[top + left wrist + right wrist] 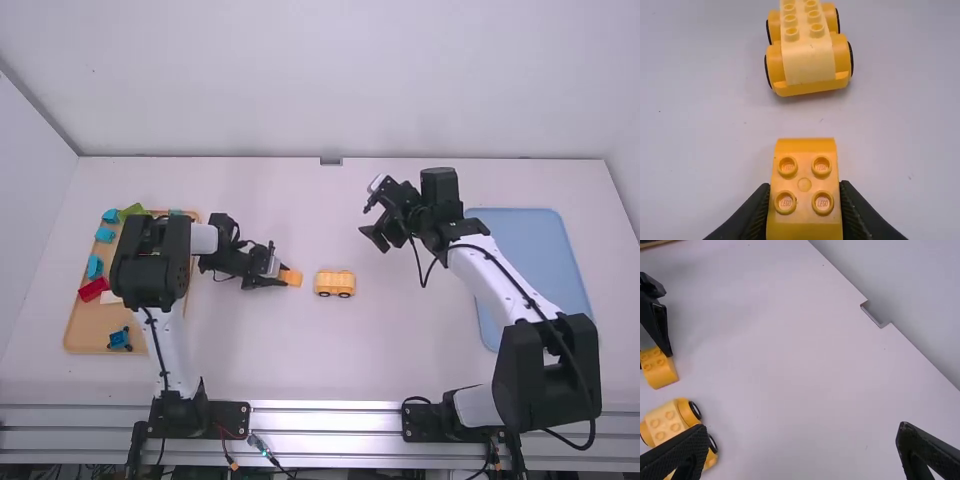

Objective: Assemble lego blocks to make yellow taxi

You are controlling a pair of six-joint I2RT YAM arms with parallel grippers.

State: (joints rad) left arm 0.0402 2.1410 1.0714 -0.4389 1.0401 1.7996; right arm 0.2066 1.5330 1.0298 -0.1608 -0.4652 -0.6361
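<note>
Sitting left of centre in high view, left black two-finger gripper (pixel 282 276) clamps yellow four-stud plastic block (pixel 292 278); yellow wheeled plastic car base (pixel 335 284) near it, centre; right black two-finger gripper (pixel 369 222) right of centre, fingers apart.

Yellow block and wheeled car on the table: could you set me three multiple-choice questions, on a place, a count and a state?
1. Where is the wheeled base?
A) on the blue tray
B) on the table, between the wooden tray and the blue tray
C) on the wooden tray

2. How many raised studs show on the block in the left gripper?
A) four
B) two
C) six

3. How is the right gripper?
A) shut on a wheel
B) shut and empty
C) open and empty

1 B: the high view shows it on bare table.
2 A: the left wrist view shows two rows of two.
3 C: its fingers stand wide apart with nothing held.
</note>
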